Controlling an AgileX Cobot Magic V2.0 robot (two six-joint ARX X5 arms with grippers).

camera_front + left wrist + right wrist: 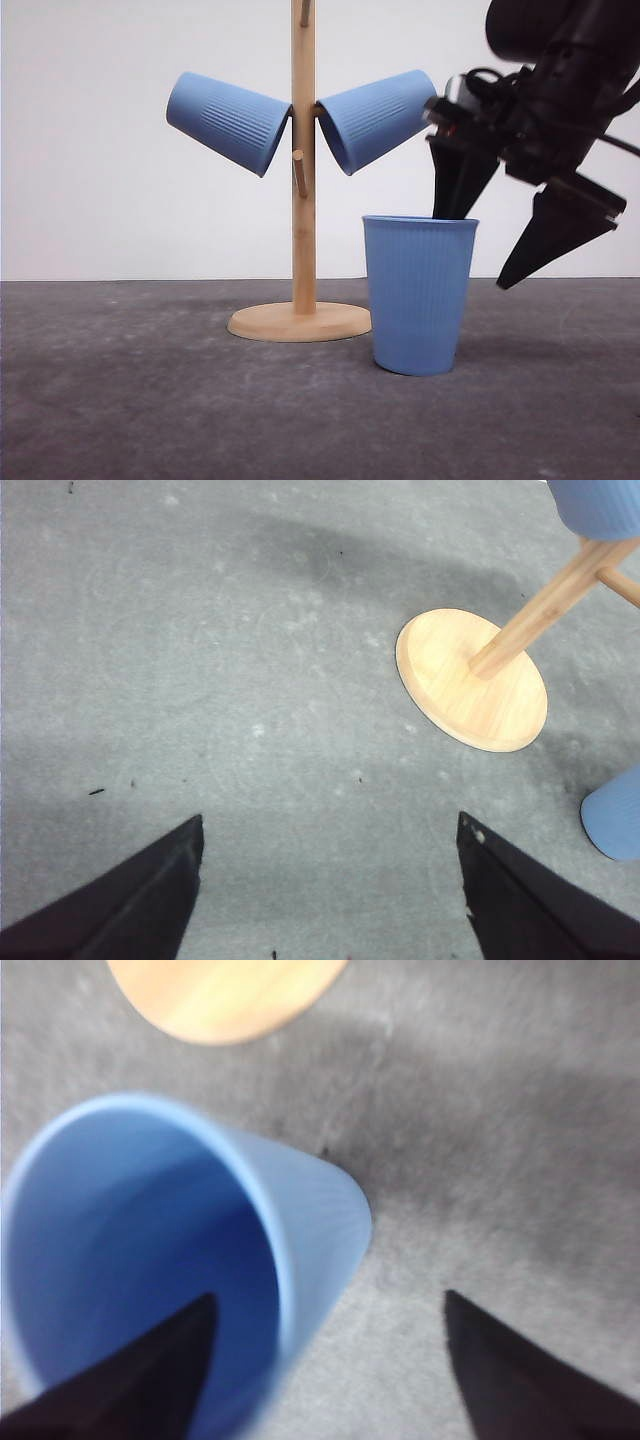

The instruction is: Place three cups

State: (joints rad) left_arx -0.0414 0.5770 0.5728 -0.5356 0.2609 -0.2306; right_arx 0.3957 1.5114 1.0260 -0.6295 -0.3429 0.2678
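Two light-blue ribbed cups hang tilted on the pegs of a wooden stand (303,150), one on its left (228,120) and one on its right (375,118). The third cup (420,295) stands upright on the table just right of the stand's base. My right gripper (478,250) is open astride that cup's right rim: one finger (150,1370) reaches inside the cup (150,1260), the other (510,1370) is outside. My left gripper (328,820) is open over bare table, well away from the stand's base (470,680).
The grey tabletop (150,400) stretches to the left and front of the stand. The round wooden base (300,322) sits close against the upright cup. A white wall stands behind. The upright cup's edge (615,825) and a hung cup (600,505) appear in the left wrist view.
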